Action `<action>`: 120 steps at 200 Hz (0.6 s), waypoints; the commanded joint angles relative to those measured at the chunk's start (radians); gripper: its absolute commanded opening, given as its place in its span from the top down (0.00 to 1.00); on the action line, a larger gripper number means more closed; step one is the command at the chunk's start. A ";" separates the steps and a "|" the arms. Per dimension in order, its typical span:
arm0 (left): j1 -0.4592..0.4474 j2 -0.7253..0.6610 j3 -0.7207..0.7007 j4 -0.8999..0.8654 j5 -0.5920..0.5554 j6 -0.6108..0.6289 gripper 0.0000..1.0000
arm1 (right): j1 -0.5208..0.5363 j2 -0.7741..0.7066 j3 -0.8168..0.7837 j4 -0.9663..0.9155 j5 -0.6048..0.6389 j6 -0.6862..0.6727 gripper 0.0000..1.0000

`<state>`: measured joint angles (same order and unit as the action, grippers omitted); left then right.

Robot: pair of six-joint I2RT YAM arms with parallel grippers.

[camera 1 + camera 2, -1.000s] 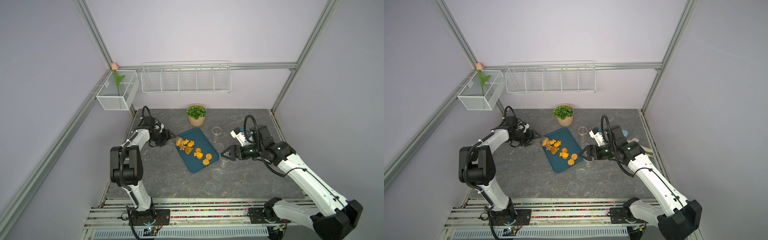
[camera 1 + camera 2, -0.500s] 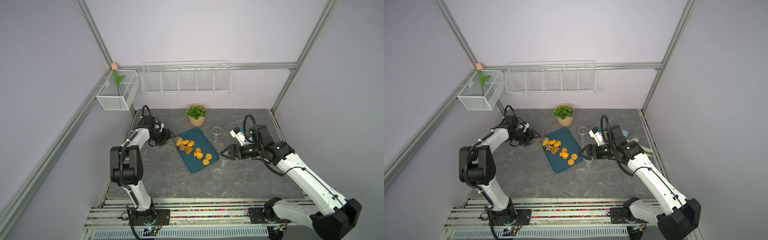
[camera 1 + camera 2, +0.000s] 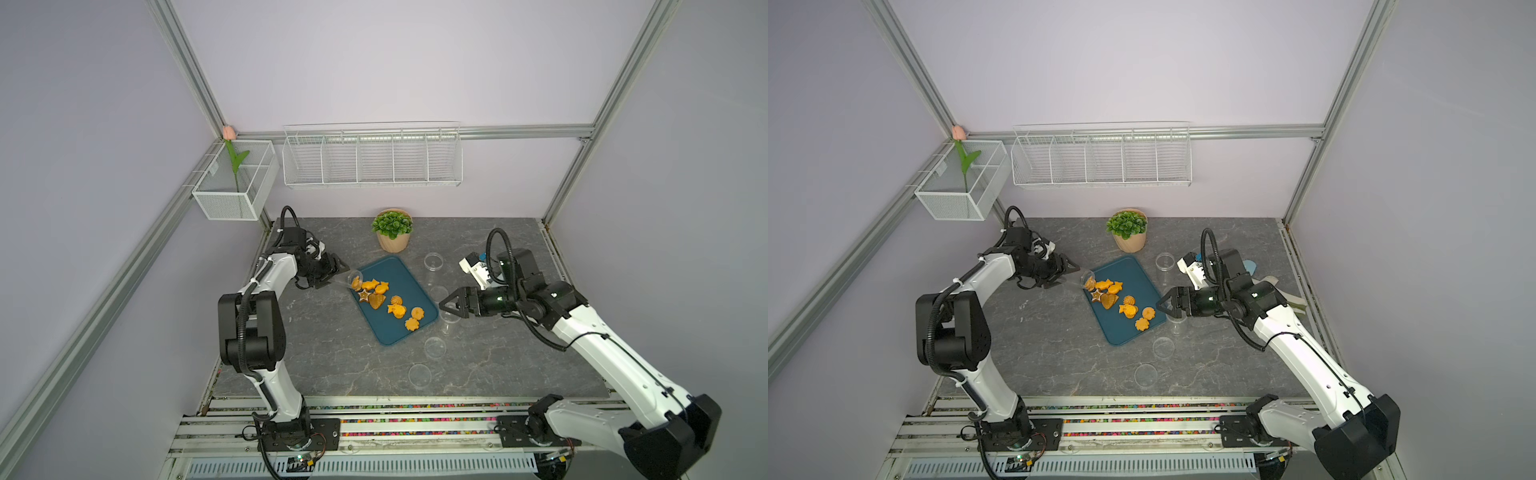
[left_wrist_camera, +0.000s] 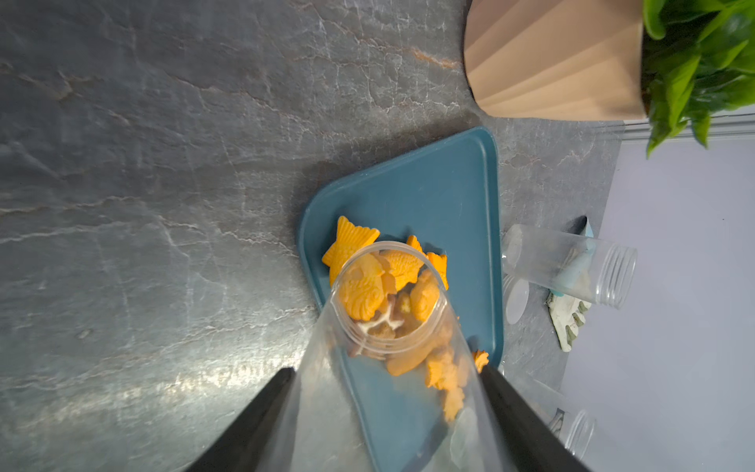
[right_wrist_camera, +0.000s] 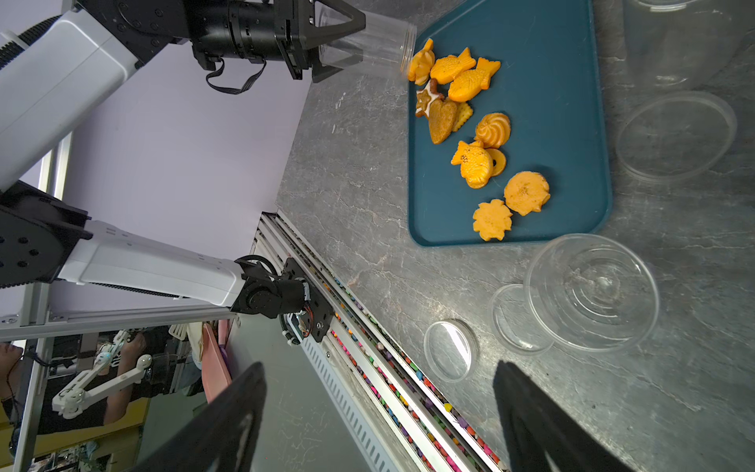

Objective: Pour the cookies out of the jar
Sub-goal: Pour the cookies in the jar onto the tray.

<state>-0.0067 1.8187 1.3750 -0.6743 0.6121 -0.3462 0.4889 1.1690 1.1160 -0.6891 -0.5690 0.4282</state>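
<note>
Eleven or so cookies (image 5: pixel 470 122) lie on the teal tray (image 5: pixel 551 61) in the right wrist view. They are orange-golden and glossy, and all are small. Four are fish shaped, with moulded scales. There are also flowers, a ridged swirl, a ring, a darker brown heart, a small scalloped cracker and a brown star with white icing. They form a loose trail across the tray from its left edge toward its near right corner. The ones nearest the jar overlap, while the flowers at the far end lie apart.

The left hand (image 3: pixel 338 274) is clamped on the clear jar (image 3: pixel 349 277), one finger on each side of its body. The jar is tipped steeply down, its open mouth over the tray's left edge and up against the first cookie. In the left wrist view the jar's (image 4: pixel 388 327) wall is transparent, so the cookies (image 4: pixel 359 294) show through it. From there I cannot tell whether any are still inside.

The right hand (image 3: pixel 442 307) is spread wide and grips nothing. It hovers at the tray's right edge, above an empty clear jar (image 5: pixel 592 290) standing on the grey desk (image 3: pixel 332 353).
</note>
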 commanded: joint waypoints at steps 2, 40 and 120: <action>0.003 -0.021 0.036 -0.024 -0.011 0.021 0.32 | 0.009 -0.020 -0.018 0.020 -0.007 0.014 0.11; 0.002 -0.041 0.025 -0.024 -0.015 0.020 0.32 | 0.011 -0.020 -0.016 0.018 -0.012 0.011 0.11; 0.003 -0.054 0.010 -0.011 0.012 -0.003 0.32 | 0.011 -0.043 -0.023 -0.010 -0.005 -0.011 0.11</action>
<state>-0.0067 1.7931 1.3849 -0.6796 0.6037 -0.3473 0.4938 1.1599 1.1160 -0.6903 -0.5686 0.4332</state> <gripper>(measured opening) 0.680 0.889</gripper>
